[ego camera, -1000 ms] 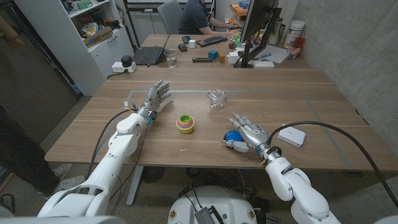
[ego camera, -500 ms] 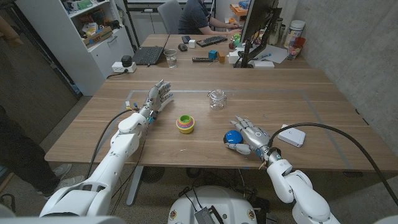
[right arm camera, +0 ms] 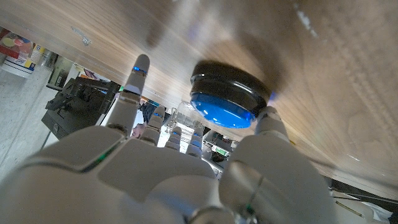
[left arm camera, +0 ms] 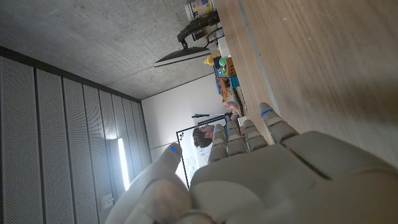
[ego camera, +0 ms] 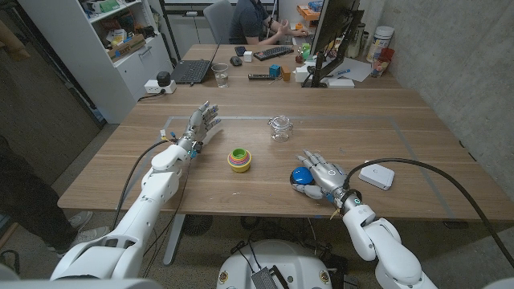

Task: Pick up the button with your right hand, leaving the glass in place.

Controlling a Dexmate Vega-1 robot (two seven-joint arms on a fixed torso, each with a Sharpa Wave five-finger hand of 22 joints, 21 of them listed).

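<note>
The blue button (ego camera: pixel 300 177) is seen on the tabletop (ego camera: pixel 241 193), touched by the thumb of the right robot hand (ego camera: pixel 323 177); it is not grasped. The glass (ego camera: pixel 279 128) stands well apart at 12 o'clock from the button. The left robot hand (ego camera: pixel 201 126) is held released, fingers apart.
</note>
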